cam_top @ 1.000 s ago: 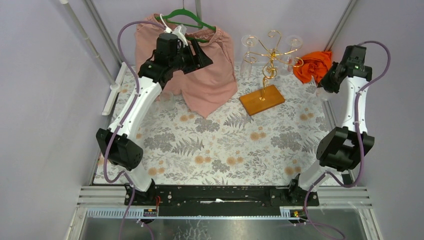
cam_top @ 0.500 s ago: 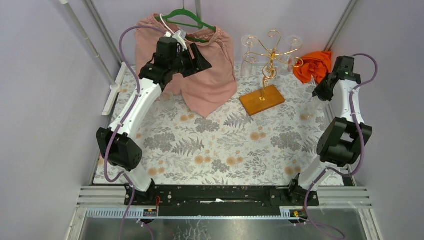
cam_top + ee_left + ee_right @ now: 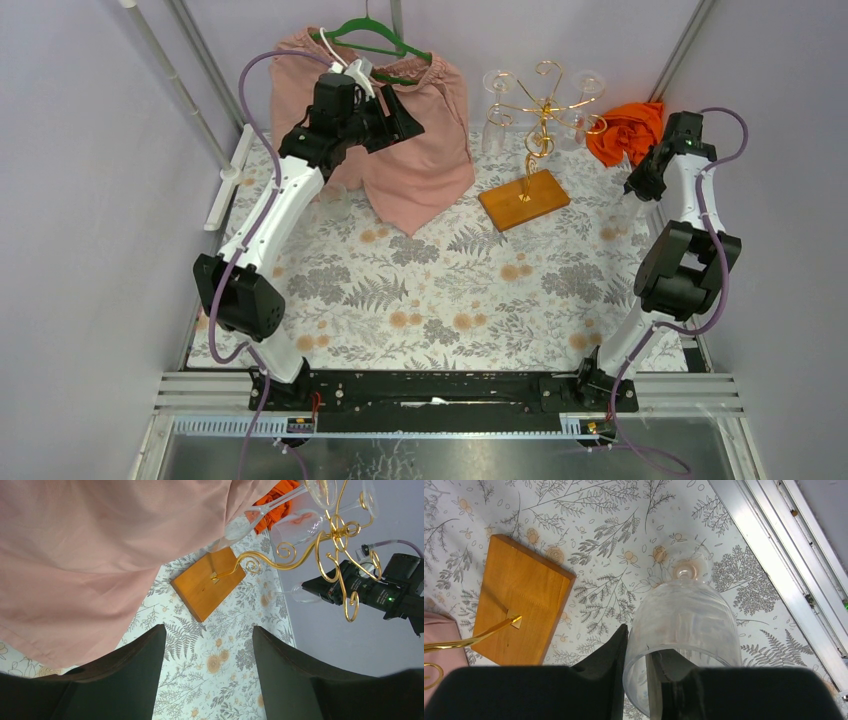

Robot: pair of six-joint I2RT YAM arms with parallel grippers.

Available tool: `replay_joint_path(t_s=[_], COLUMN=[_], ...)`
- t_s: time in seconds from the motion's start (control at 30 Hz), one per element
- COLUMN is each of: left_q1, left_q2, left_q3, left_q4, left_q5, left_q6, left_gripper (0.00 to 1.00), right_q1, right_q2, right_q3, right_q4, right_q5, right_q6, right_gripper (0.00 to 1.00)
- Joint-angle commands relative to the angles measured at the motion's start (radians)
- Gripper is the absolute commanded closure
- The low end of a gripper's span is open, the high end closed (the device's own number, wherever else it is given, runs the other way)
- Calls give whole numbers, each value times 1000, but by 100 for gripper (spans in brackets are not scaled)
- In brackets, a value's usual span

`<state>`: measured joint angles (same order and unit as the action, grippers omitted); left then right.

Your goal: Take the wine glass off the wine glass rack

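The wine glass rack [image 3: 545,105] is gold wire on an orange-brown wooden base [image 3: 523,199], standing at the back right. Two clear glasses [image 3: 495,85] still hang upside down from its arms, also seen in the left wrist view [image 3: 295,526]. My right gripper [image 3: 639,645] is shut on the rim wall of a wine glass [image 3: 684,615], one finger outside the bowl and one inside. This glass is off the rack, right of the base, foot down toward the cloth. My left gripper [image 3: 207,630] stands open and holds nothing, in front of the pink shorts.
Pink shorts [image 3: 410,150] hang on a green hanger [image 3: 372,40] at the back left. An orange cloth [image 3: 625,130] lies at the back right, near my right wrist. An aluminium rail [image 3: 774,570] runs along the right table edge beside the held glass.
My right arm has folded back and come lower toward the right table edge, carrying the wine glass with it. The left arm has hardly moved.
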<state>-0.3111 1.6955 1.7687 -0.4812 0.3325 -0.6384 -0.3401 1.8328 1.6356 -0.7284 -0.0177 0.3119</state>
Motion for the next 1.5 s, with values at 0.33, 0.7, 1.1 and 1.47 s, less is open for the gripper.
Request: replay_joint_path(t_s=[0.33, 0.7, 1.1, 1.47], left_q1=[13, 17, 19, 17], left_q2=[33, 36, 34, 11], left_q3=[-1, 2, -11, -53], left_q4=[43, 31, 32, 84], left_q5=[6, 6, 5, 26], left_q6=[9, 10, 14, -11], left_gripper=[28, 26, 25, 24], right_q1=[10, 16, 18, 18], right_q2=[-17, -79, -222, -307], right_q3=[71, 117, 195, 88], right_q4=[-44, -72, -88, 429], right_q5=[-12, -32, -35, -505], right_q6=[-3, 13, 46, 325], right_gripper=[73, 56, 55, 57])
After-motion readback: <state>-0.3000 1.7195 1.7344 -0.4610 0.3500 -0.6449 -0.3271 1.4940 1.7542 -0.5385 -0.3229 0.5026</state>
